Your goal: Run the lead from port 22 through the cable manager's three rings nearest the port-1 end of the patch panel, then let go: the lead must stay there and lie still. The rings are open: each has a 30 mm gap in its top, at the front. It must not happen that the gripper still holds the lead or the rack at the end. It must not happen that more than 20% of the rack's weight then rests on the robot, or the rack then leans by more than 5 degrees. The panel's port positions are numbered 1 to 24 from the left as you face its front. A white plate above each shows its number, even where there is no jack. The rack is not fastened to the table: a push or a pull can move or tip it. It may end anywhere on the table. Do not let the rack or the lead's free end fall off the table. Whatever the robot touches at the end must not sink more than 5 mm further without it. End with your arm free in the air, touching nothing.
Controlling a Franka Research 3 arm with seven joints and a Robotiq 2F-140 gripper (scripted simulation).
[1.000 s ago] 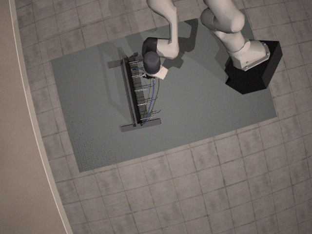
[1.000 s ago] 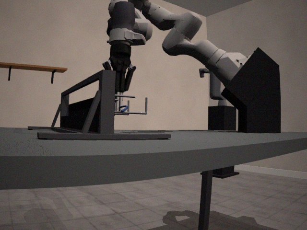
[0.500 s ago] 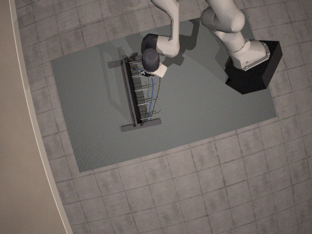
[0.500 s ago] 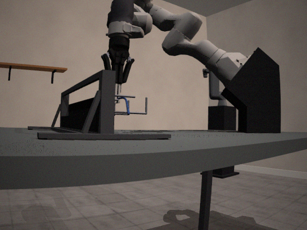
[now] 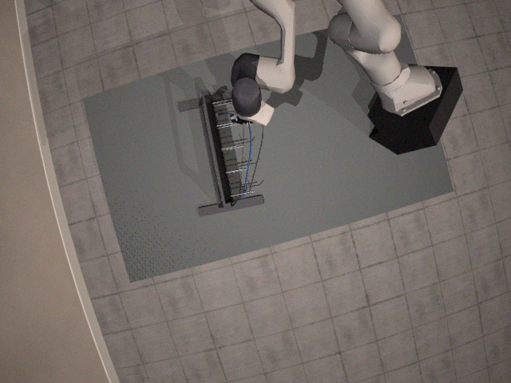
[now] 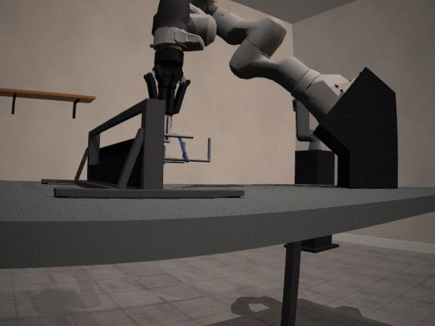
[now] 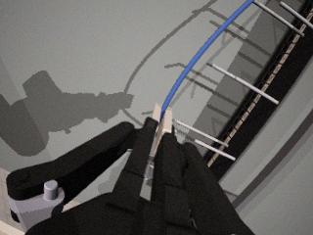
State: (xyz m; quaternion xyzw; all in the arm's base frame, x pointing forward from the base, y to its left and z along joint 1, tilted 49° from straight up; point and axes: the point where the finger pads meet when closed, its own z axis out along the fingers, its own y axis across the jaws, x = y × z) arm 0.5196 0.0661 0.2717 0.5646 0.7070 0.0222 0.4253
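Grey tabletop [image 5: 330, 164] [image 6: 211, 210] [image 7: 93, 39] lies beneath; the gripper [image 5: 243, 120] [image 6: 168, 123] [image 7: 160, 115], fingertips pressed together, apparently pinches the blue lead [image 5: 251, 148] [image 6: 183, 149] [image 7: 191, 66], which runs toward the wrist view's upper right.

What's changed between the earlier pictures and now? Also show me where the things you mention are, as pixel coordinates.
The black two-finger gripper [image 5: 243, 120] [image 6: 168, 130] [image 7: 160, 115] has risen, and the blue flexible lead [image 5: 250, 152] [image 6: 183, 149] [image 7: 193, 61] now reaches higher near the rings. The lead is between the closed fingertips; earlier grip can't be told. The dark grey metal rack [image 5: 213, 152] [image 6: 153, 147] stayed put.
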